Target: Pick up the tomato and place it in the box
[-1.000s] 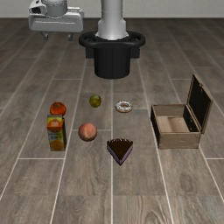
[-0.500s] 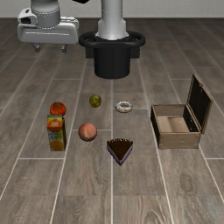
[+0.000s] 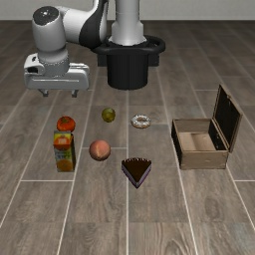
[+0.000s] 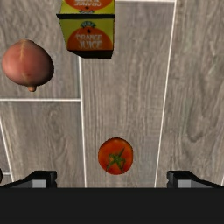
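In the exterior view the gripper (image 3: 57, 93) hangs above the wooden floor (image 3: 179, 214) on the exterior view's left. Its two fingers stand apart and hold nothing. The tomato (image 3: 66, 125) lies on the floor under it, just beside the juice carton (image 3: 64, 151), on the carton's far side. The box (image 3: 204, 160) stands open, well apart on the exterior view's right.

In the wrist view the tomato (image 4: 115, 157) lies on the floor between the spread fingertips (image 4: 39, 179). Beyond it are the juice carton (image 4: 87, 26) and a peach (image 4: 27, 65).
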Controlling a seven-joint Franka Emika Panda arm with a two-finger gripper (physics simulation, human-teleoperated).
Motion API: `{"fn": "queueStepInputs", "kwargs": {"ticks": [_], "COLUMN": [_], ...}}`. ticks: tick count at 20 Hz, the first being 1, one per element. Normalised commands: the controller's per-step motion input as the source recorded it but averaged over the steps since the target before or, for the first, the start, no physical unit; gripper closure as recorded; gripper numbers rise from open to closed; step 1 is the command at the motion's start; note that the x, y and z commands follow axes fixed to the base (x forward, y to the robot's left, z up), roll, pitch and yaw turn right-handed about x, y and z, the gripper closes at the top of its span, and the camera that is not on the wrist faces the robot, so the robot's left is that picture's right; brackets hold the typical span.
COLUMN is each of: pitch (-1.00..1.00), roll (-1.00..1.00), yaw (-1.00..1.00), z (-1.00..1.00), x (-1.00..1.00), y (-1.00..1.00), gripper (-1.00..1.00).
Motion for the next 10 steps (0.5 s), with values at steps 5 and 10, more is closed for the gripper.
{"fn": "queueStepInputs", "kwargs": {"ticks": [5,10], "pitch": [0.00,0.00], "roll": [0.00,0.00], "yaw": [0.00,0.00], "z": [-1.00,-0.40], "x": [0.00,-0.60], "y": [0.00,0.00], "gripper": [-1.00,-1.00]}}
